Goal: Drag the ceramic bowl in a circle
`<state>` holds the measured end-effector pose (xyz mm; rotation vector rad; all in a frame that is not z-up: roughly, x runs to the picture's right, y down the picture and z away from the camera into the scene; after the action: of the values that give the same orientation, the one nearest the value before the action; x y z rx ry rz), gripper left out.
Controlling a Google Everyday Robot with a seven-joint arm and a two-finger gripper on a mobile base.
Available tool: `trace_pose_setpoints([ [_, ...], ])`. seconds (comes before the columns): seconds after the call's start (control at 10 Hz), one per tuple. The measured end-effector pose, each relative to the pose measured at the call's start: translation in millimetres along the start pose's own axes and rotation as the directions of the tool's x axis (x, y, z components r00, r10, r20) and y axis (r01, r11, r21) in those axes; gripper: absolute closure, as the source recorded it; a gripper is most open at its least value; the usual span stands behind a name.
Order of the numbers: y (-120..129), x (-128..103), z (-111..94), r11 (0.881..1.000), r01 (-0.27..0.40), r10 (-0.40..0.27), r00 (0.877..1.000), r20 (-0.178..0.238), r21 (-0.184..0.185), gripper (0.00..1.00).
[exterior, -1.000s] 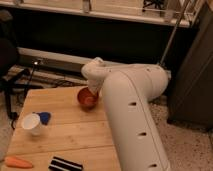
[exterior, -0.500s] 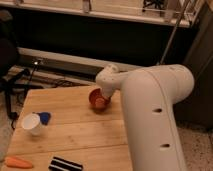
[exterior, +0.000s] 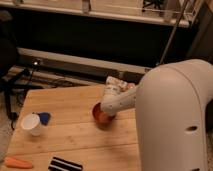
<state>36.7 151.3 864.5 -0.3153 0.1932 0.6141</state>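
The end effector [exterior: 107, 113] was closed and down inside the ceramic bowl [exterior: 97, 116]. From where I stood it looked pinched on the far-right rim, though the wrist hid the contact itself. In the last second the bowl had travelled with it, sliding rightward across the counter [exterior: 65, 106] and then curving in toward the near edge. It sat around the middle of the wooden top, a little right of centre. That bend in the path read to me as the first arc of the circle, with most of the loop still to trace. The white cup [exterior: 32, 124] and the blue scrap [exterior: 44, 118] beside it were well to the left, out of the way.
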Motion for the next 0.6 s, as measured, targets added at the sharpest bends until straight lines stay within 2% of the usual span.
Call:
trace_pose_setpoints([
  [0.2,29.7,8.4,-13.5,0.997,0.081,-0.081,0.997,0.007,0.020,1.00],
  [0.4,81.6,4.7,-31.6,0.980,0.201,-0.201,0.979,0.033,0.017,1.00],
  [0.5,97.2,3.3,-37.4,0.973,0.231,-0.232,0.972,0.043,0.012,1.00],
  [0.6,117.7,-0.5,-45.7,0.961,0.276,-0.276,0.960,0.055,0.009,1.00],
])
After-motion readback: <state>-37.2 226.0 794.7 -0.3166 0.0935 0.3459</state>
